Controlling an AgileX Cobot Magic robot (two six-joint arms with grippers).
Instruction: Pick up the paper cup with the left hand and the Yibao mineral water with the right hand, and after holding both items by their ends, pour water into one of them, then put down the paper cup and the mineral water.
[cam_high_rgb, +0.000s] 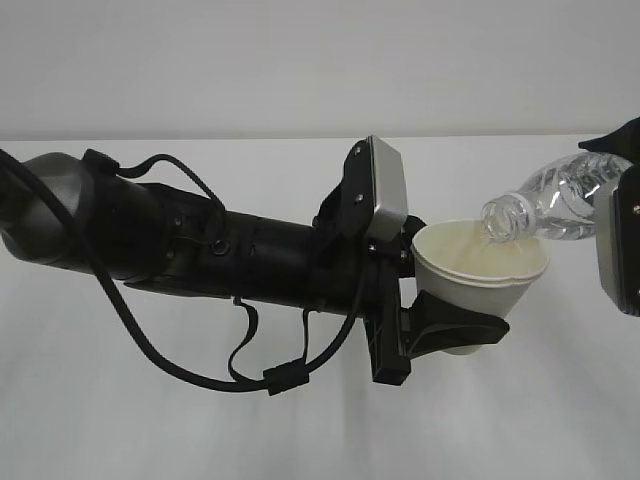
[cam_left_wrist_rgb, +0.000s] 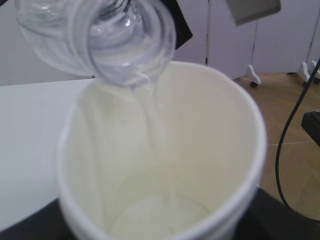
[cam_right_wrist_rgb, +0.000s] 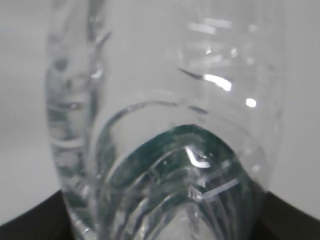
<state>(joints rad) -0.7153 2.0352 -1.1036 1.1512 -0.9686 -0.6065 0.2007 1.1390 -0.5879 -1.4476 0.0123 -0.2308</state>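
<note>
Exterior view — paper cup (cam_high_rgb: 480, 262) clamped within left hand (cam_high_rgb: 440, 325).

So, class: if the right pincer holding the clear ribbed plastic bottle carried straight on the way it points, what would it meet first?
Probably the white paper cup: the clear ribbed plastic bottle slants from the right pincer toward its rim, its open mouth over the cup, which the left pincer holds. Depth is uncertain.
</note>
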